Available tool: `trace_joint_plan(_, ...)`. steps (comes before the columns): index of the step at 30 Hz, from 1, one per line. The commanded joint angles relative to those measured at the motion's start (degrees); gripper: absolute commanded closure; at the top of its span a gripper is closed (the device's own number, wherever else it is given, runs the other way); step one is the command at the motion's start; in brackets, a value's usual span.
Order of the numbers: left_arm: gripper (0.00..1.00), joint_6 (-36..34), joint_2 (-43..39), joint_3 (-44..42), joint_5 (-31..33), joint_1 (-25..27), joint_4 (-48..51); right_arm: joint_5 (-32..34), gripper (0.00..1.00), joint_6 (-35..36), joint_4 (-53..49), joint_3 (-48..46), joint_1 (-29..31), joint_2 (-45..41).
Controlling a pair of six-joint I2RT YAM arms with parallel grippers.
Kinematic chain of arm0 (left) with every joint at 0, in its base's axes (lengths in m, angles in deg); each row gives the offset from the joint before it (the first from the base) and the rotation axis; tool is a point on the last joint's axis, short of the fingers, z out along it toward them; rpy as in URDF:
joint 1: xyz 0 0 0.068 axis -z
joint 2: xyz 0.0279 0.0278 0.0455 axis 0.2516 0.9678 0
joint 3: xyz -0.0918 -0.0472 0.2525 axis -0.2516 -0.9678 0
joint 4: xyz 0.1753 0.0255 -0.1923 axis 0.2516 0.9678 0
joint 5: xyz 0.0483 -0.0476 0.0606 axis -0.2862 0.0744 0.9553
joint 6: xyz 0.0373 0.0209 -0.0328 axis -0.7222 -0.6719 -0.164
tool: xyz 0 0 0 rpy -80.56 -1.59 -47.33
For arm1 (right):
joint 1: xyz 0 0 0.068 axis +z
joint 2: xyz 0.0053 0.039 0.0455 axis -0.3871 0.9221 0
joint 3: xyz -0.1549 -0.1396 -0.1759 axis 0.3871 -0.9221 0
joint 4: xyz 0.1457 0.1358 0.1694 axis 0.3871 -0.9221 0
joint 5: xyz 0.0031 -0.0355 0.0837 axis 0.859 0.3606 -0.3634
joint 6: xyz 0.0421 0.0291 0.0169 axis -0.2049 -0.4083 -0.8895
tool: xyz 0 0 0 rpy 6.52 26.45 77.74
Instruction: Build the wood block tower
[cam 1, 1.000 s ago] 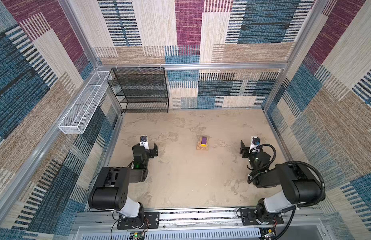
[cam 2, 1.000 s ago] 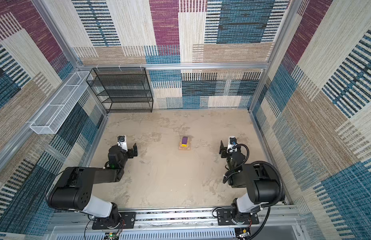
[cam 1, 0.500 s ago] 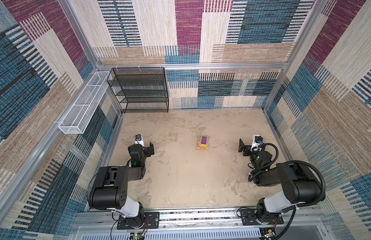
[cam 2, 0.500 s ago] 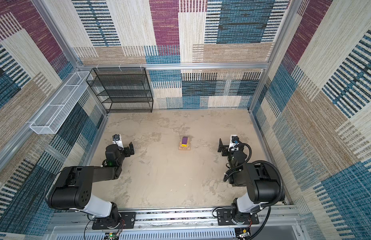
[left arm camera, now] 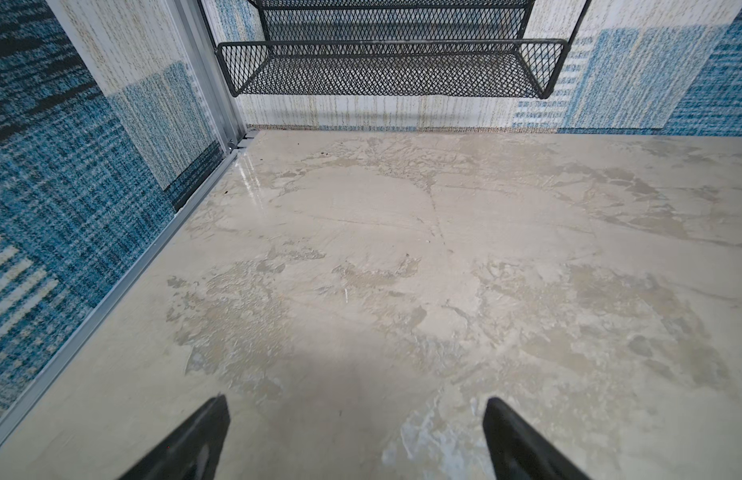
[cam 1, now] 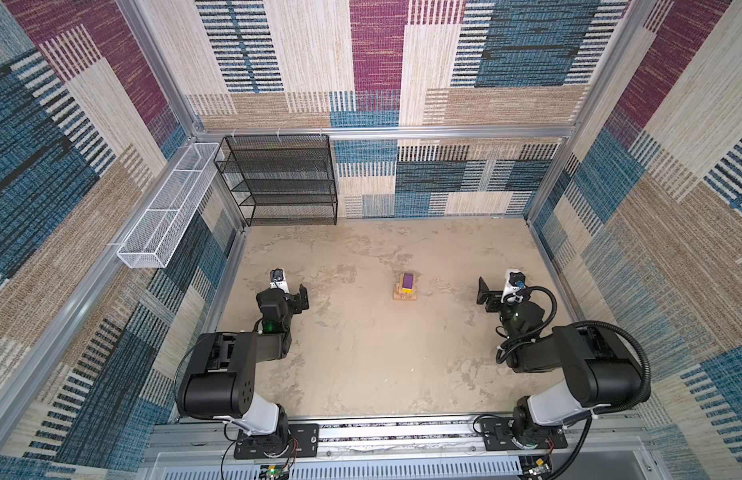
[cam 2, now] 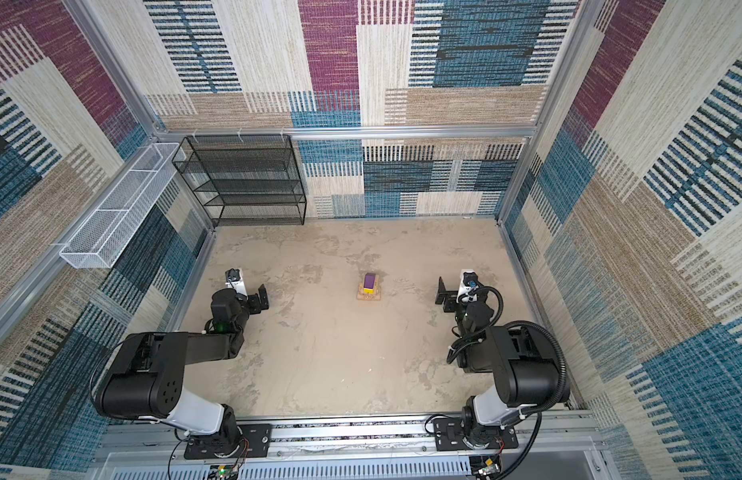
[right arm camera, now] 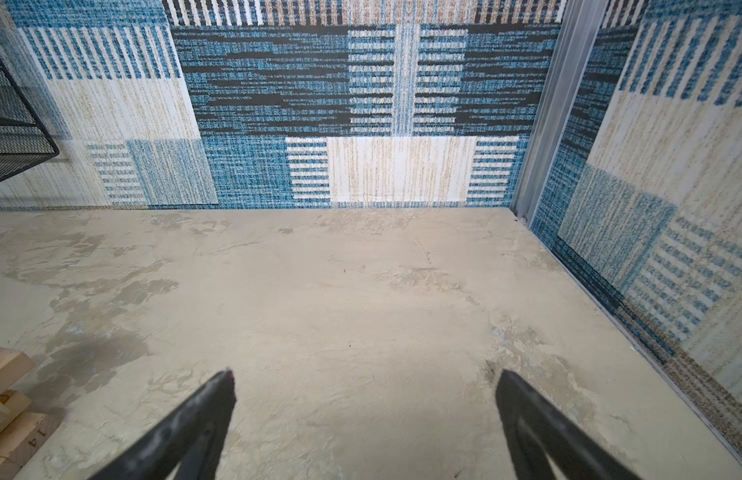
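The tower (cam 1: pixel 405 287) (cam 2: pixel 369 286) stands alone mid-table in both top views: tan planks (cam 1: pixel 404 296) at the base, yellow cubes above, the purple wedge (cam 1: pixel 407 281) on top. Plank ends (right arm camera: pixel 5 399) show at the edge of the right wrist view. My left gripper (cam 1: pixel 289 291) (left arm camera: pixel 356 400) hovers well left of the tower, open, with only bare table between its fingers. To the right of the tower my right gripper (cam 1: pixel 498 291) (right arm camera: pixel 366 373) is also open and empty.
A black mesh shelf rack (cam 1: pixel 277 183) stands at the back left corner. A white wire basket (cam 1: pixel 169 208) hangs on the left wall. The enclosure walls lie close outside each arm, and the metal rail (cam 1: pixel 402 432) runs along the front.
The left gripper has drawn a little outward from the tower, toward the left wall; the right one has stayed about in place and opened wider. The tower has not moved.
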Motion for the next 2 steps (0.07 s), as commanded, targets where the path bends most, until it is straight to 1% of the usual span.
trace_joint_plan(1,0.00,1.33,-0.34,-0.32,1.49,0.09,-1.50,-0.59,0.00,-0.57,1.36,0.00,0.05,-0.19)
trace_joint_plan(2,0.00,1.55,-1.23,-0.32,2.42,0.17,-0.60,-0.60,0.00,-0.62,1.38,0.09,0.01,-0.16)
